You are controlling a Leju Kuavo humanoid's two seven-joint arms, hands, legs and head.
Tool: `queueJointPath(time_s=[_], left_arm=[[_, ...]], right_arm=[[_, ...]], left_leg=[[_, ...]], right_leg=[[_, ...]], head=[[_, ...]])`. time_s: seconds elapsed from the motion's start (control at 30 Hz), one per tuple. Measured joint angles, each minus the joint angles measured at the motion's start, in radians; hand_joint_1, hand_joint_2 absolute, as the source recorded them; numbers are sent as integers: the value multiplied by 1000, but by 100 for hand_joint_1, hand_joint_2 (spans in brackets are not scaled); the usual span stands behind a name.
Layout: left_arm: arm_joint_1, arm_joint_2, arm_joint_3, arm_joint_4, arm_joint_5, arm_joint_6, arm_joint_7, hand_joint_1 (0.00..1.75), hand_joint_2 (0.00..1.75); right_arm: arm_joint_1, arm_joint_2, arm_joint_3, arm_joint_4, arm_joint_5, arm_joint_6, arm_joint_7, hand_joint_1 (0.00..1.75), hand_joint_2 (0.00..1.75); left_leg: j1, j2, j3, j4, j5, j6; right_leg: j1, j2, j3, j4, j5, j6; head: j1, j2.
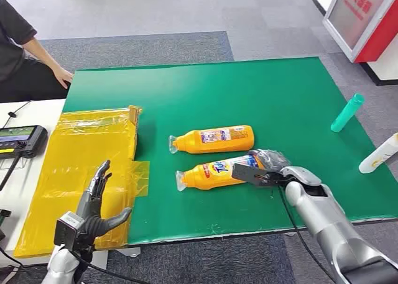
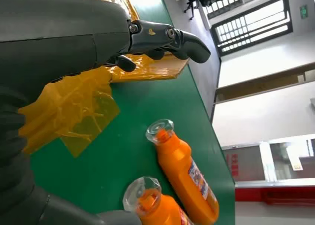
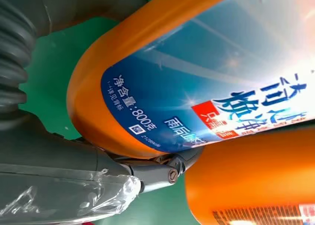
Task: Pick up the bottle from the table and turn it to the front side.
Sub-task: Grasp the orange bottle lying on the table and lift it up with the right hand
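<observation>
Head cam sits high on the robot, angled forward and down; it takes in the whole green mat-covered table (image 1: 282,91), near edge to far edge, with grey floor beyond.

Left wrist cam rides close behind the dark-fingered left hand (image 2: 111,43), picture turned on its side. It looks across the table toward the windows on the room wall, mid-range on the two orange plastic bottles with clear caps (image 2: 185,171).

Right wrist cam is jammed right up against the nearer orange bottle with the blue label (image 3: 193,87), too close to see much else; the picture is rotated.

Shared: all three catch both orange bottles and green table. Head and left wrist cams also share the yellow plastic-wrapped flat box (image 1: 89,153) at the table's left edge.
</observation>
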Motion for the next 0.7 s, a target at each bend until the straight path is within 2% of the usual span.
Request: queueJointPath(time_s=[0.07, 0.2, 0.37, 0.5, 0.7], left_arm=[[8, 0, 3, -2, 0, 2, 0, 0, 175], [34, 1, 16, -16, 2, 5, 0, 0, 175], [53, 2, 25, -42, 27, -8, 0, 0, 175], [57, 2, 24, -64, 73, -78, 0, 0, 175], [44, 1, 0, -113, 181, -266, 0, 0, 175]], right_arm=[[42, -16, -3, -54, -17, -11, 0, 175, 175], [218, -73, -38, -303, -77, -70, -21, 175, 175], [392, -84, -96, -537, -117, -151, -78, 175, 175], [459, -53, -129, -636, -180, -191, -134, 175, 175], [442, 51, -143, -643, -260, -188, -188, 175, 175]], left_leg=[[0, 0, -1, 0, 0, 0], [0, -1, -4, 0, -2, 1], [0, -1, -5, -1, -3, 0], [0, -1, -5, -1, -2, -1], [0, -1, -5, -1, -1, -1]], right_leg=[[0, 0, -1, 0, 0, 0], [0, -1, -3, 0, -1, 0], [0, -1, -5, 0, -2, -1], [1, 0, -5, 0, -3, -2], [1, 0, -6, 0, -2, -2]], head=[[0, 0], [0, 0], [0, 0], [0, 0], [0, 0]])
